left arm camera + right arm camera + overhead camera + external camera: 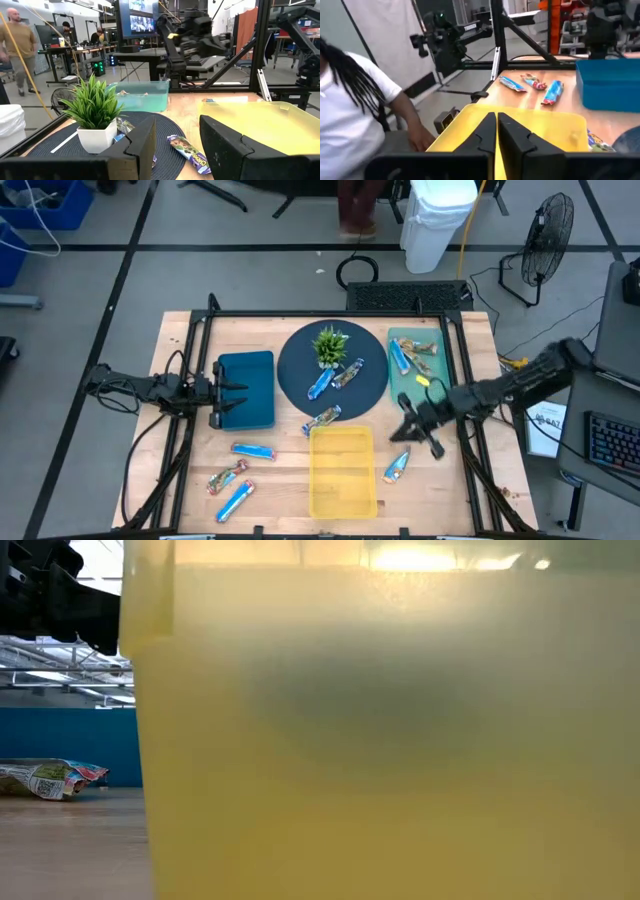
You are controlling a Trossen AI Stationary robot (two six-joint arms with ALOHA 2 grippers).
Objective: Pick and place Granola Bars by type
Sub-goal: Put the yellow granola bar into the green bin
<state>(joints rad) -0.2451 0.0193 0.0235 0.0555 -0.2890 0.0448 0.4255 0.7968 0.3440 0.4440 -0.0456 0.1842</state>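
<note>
Right gripper [407, 434] reaches in from right edge, high over surface [180, 480] just right of yellow bin [343, 490], fingers [512, 132] pressed together, empty. Left gripper [240, 393] waits over blue bin [255, 370], fingers [225, 142] apart. Granola Bars [240, 475] scattered: surface, dark round mat [295, 360], green bin [412, 385].

Robotics lab: monitors [141, 19], workbenches [75, 52], metal frame rigs [260, 47], floor fan [548, 230].

Low view almost wholly blocked by the yellow bin's [400, 740] wall. Only one wrapped bar [50, 778] seen past it, cut off by the edge. Wrapper print on the Granola Bars [245, 450] too small to read from above.
</note>
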